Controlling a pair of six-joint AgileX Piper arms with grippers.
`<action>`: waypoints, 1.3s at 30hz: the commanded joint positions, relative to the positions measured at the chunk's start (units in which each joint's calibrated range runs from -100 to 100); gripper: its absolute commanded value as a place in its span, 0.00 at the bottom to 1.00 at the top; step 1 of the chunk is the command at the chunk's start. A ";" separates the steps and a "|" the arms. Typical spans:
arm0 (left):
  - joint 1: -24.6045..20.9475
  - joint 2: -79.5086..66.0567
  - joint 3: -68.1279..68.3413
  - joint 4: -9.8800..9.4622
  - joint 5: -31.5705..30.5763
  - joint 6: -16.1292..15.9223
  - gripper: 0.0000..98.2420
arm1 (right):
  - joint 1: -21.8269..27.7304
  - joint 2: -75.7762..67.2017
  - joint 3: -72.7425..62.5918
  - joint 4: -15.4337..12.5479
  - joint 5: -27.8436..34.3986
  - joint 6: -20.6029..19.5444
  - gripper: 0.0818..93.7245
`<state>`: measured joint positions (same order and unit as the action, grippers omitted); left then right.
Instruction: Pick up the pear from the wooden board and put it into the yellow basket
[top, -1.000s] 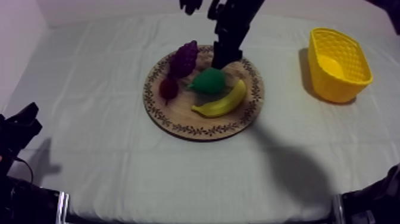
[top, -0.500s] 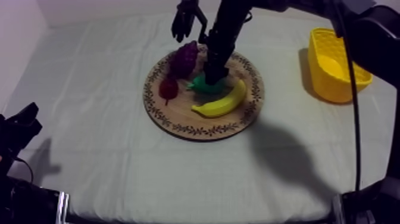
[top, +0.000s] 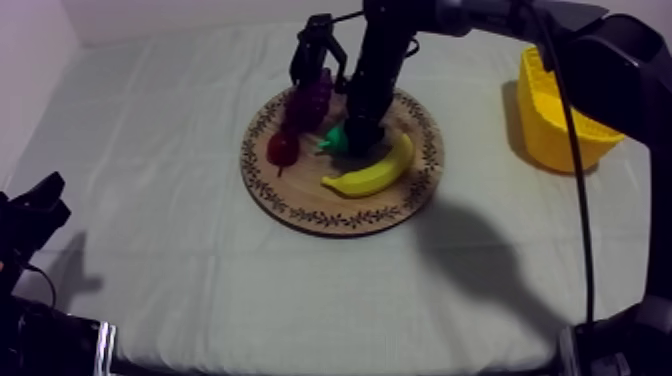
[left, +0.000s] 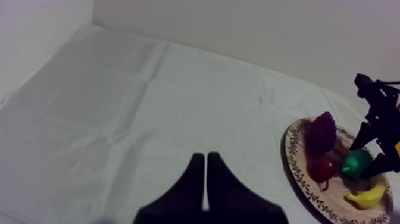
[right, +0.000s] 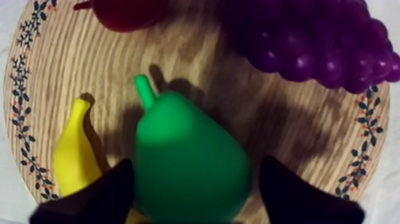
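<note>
DOWN ON THE PEAR: The right gripper (top: 358, 132) has dropped from just above the board (top: 300, 205) onto the pear (right: 187, 161), which lies at the board's middle, between the grapes (top: 310, 98) and the banana (top: 375, 170). Its fingers (right: 101, 193) stand spread, one at each side of the pear, not yet pinching it. The grasp looks ready to close. The lift and the carry to the basket (top: 560, 140), well off the board's right side, are yet to come. The left gripper (left: 205, 158), fingers pressed together, sits far off the board's left.
</note>
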<state>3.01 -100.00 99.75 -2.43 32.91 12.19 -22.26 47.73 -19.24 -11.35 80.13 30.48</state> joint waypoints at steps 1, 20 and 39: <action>-0.01 0.00 0.03 0.01 -0.01 0.00 0.00 | -0.07 0.43 0.08 -0.26 0.30 -0.06 0.50; -0.01 0.00 0.03 0.01 -0.01 0.00 0.00 | 0.72 -23.46 9.05 -1.72 7.44 -0.17 0.34; -0.01 0.00 0.03 0.01 -0.01 0.00 0.00 | 20.65 -56.74 25.26 -3.30 7.84 -3.53 0.32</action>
<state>3.01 -100.00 99.75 -2.43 32.91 12.19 -5.31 -6.94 5.00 -14.54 88.97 27.22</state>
